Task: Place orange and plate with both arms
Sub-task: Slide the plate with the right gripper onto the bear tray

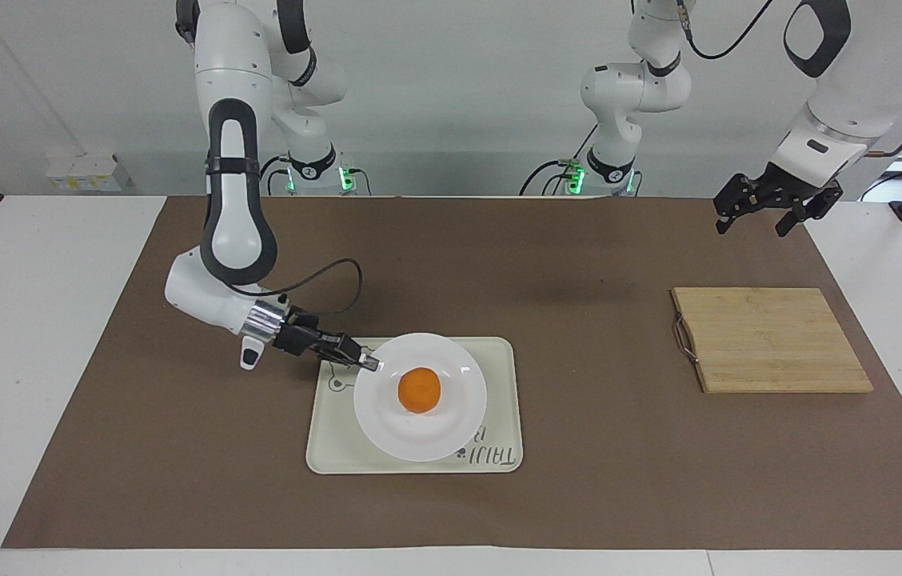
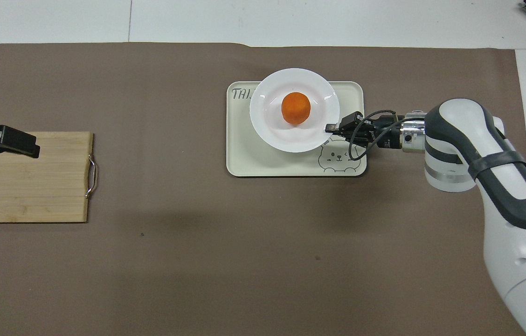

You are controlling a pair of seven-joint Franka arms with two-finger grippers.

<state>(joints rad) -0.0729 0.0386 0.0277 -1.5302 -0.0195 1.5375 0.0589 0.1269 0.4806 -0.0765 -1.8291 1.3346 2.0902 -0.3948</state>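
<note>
The jaws of my right gripper (image 1: 371, 366) are clamped on the rim of the plate (image 1: 451, 428), at the edge toward the right arm's end of the table; the jaws of my left gripper (image 1: 767, 210) stand wide and hold nothing. I note the plate sits over the tray (image 1: 323, 448), covering much of it and most of its lettering, with the bear print showing nearer to the robots beside the gripper. From the overhead view the plate's edge farther from the robots overlaps the tray's rim. I cannot tell whether the plate rests on the tray or is held just above it. The orange (image 1: 419, 390) lies in the middle of the plate. My left arm waits over the cutting board (image 1: 771, 340) end of the brown mat (image 1: 595, 264), well apart from the tray.
</note>
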